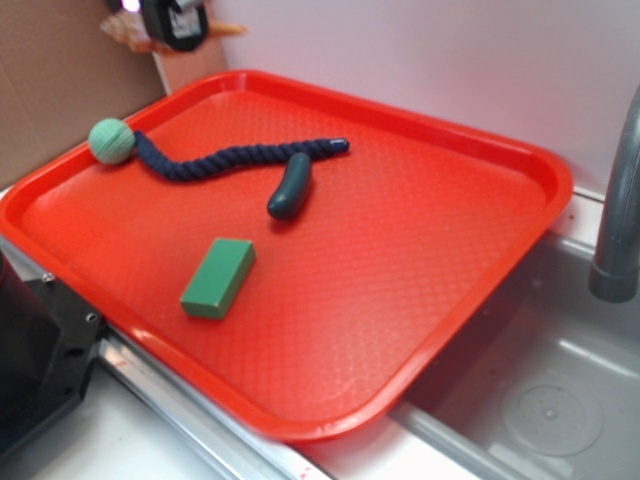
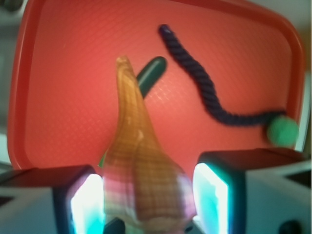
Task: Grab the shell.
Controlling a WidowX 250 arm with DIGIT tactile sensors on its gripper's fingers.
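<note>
Closest to the wrist camera, the gripper point(image 2: 148, 195) has its two pads point(image 2: 85, 204) pressed on either side of the one shell point(image 2: 139, 175), holding its rounded tan-and-cream body between them above the red tray point(image 2: 63, 83). The shell's long axis runs away from the camera, its pointed tail aimed out over the tray toward the far edge as this view shows it, tilting slightly left. In the exterior view the gripper point(image 1: 178, 20) sits at the top of the picture beyond the tray's far left corner, and a tan tip of the shell point(image 1: 228, 30) pokes out to its right; how the fingers stand cannot be told there. On the tray lie four things, one of each. Nearest the front edge is one green block point(image 1: 219, 277), lying flat on the left half. Farther in, near the middle, rests one dark green sausage-shaped piece point(image 1: 290, 186). Just beyond it, one navy rope point(image 1: 230, 160) snakes toward the left edge, ending at one light green ball point(image 1: 111, 141) close to the far left corner. Off the tray's right edge is a grey sink basin point(image 1: 545, 400) with a grey faucet pipe point(image 1: 620, 210) rising beside it.
</note>
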